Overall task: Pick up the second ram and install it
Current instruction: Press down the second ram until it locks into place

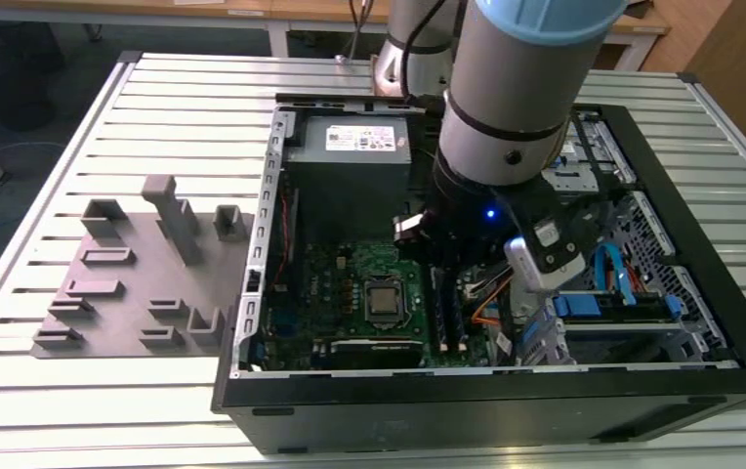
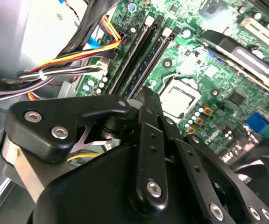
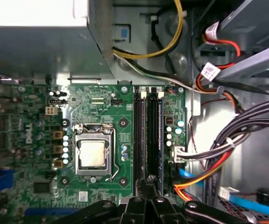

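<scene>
One slatted worktop (image 1: 34, 391) carries an open computer case (image 1: 477, 410), into which the arm reaches. Motherboard (image 3: 102, 107) lies below the claw (image 3: 149, 179); claw state: closed, empty. Memory slots (image 3: 148, 135) sit directly beyond its tip. The second ram (image 3: 159, 135) seemingly stands seated there. Judged light, stiff, fragile; grip by long edges.

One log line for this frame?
stage: gripper over memory slots | site: motherboard in open case | held: nothing
</scene>
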You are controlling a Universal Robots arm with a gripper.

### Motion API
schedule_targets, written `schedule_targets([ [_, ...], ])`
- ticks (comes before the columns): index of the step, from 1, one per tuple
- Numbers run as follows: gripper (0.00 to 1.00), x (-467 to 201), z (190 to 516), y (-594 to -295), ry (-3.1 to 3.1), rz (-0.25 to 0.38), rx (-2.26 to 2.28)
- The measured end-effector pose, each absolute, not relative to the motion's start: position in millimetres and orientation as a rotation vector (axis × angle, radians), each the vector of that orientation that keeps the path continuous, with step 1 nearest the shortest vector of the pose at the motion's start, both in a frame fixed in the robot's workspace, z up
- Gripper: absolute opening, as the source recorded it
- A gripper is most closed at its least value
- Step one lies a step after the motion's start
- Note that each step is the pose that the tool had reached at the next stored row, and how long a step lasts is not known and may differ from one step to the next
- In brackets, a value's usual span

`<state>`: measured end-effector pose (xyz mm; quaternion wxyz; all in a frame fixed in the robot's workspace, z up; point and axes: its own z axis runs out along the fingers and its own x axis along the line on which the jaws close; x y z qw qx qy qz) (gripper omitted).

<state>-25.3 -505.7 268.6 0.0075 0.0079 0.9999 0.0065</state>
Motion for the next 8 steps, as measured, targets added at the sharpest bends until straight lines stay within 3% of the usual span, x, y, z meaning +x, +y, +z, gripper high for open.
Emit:
schedule_targets([
  [8,0.07,-25.3,268.7,-505.7,3.126,0.020,0.025],
])
